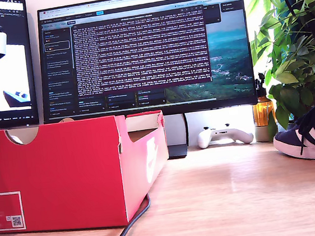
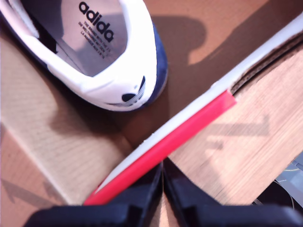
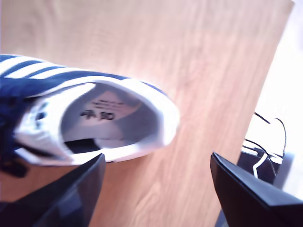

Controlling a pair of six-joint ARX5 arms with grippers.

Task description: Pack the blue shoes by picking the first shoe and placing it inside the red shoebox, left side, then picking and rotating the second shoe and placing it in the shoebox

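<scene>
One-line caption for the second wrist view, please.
My second gripper, jaws wide open, hovers over the heel of a blue shoe lying on the wooden desk.

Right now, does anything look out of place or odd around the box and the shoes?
Nothing looks damaged or spilled. One shoe already lies inside the red box; the other shoe sits out on the desk at the exterior view's right, not yet packed. A black cable runs out from beside the box.

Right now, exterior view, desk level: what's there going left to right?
red shoebox → black cable → white game controller → amber bottle → blue shoe, cut off at the exterior view's right edge.
</scene>
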